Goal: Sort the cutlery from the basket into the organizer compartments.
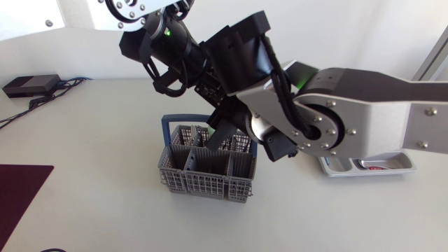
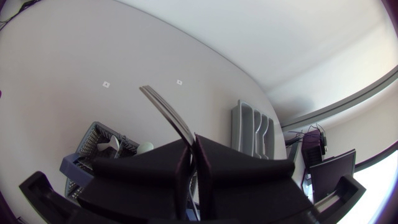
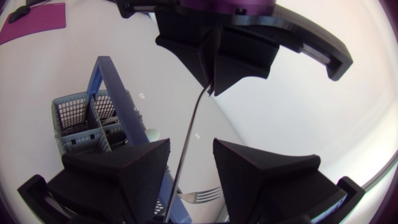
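Silver metal utensil (image 3: pixel 192 124), clamped in the black left gripper (image 3: pixel 211 88), points between the black right gripper's (image 3: pixel 191 144) spread fingers.

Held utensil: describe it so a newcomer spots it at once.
Over the grey basket with the blue handle, the left gripper is shut on a slim metal utensil. It passes between the open fingers of the right gripper, the only piece any gripper holds.

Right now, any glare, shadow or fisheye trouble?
Head view: soft shadow by the basket; right arm hides most of the tray. Left wrist view: glint along the held cutlery, table edge bowed. Right wrist view: it reads as a thin dark line.
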Tool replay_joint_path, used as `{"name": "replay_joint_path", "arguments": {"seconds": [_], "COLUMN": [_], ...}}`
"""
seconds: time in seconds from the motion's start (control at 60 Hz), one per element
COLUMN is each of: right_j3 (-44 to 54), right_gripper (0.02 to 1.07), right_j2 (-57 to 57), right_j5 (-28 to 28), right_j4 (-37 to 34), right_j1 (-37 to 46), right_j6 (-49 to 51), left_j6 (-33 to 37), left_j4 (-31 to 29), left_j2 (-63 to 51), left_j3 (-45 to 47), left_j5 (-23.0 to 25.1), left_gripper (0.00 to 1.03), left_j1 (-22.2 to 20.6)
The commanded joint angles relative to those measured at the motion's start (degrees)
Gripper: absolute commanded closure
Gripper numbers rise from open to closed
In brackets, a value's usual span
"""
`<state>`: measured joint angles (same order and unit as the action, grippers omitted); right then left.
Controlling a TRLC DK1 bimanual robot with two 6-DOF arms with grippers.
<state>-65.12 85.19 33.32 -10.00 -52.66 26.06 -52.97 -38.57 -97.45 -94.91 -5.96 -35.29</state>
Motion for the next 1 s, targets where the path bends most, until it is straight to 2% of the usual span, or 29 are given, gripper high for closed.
{"name": "replay_joint_path", "arguments": {"seconds": [0.0,0.117,0.15,0.383,0.4,0.45,0.6,0.983], "right_j3": [-0.80,-0.71,-0.62,-0.09,0.00,0.08,0.08,3.16], "right_gripper": [0.72,0.97,1.02,1.02,1.02,1.02,1.02,1.02], "right_j2": [1.21,1.65,1.91,2.00,2.00,2.00,1.74,1.03], "right_j5": [1.84,2.36,2.36,2.36,2.45,2.54,2.54,2.01], "right_j4": [2.18,2.88,2.88,2.79,2.79,2.79,2.70,3.23], "right_j1": [-0.86,-1.04,-1.04,-1.21,-1.30,-1.39,-1.56,-1.30], "right_j6": [2.68,3.82,3.99,3.91,3.82,3.82,3.91,3.99], "left_j6": [-1.96,-2.23,-2.66,-2.49,-2.49,-2.31,-1.79,0.68], "left_j4": [-0.37,-0.37,-0.37,1.74,1.74,2.18,3.15,4.64], "left_j2": [-0.37,-0.11,-0.02,0.68,0.68,0.86,0.86,1.03], "left_j3": [-0.89,-1.06,-1.06,-0.27,-0.27,-0.01,0.17,-1.94], "left_j5": [0.59,2.09,2.79,3.85,3.85,4.29,5.43,6.57], "left_gripper": [1.00,1.00,1.00,1.00,0.98,0.85,0.60,0.27], "left_j1": [0.57,1.01,1.10,1.27,1.27,1.36,1.45,1.63]}}
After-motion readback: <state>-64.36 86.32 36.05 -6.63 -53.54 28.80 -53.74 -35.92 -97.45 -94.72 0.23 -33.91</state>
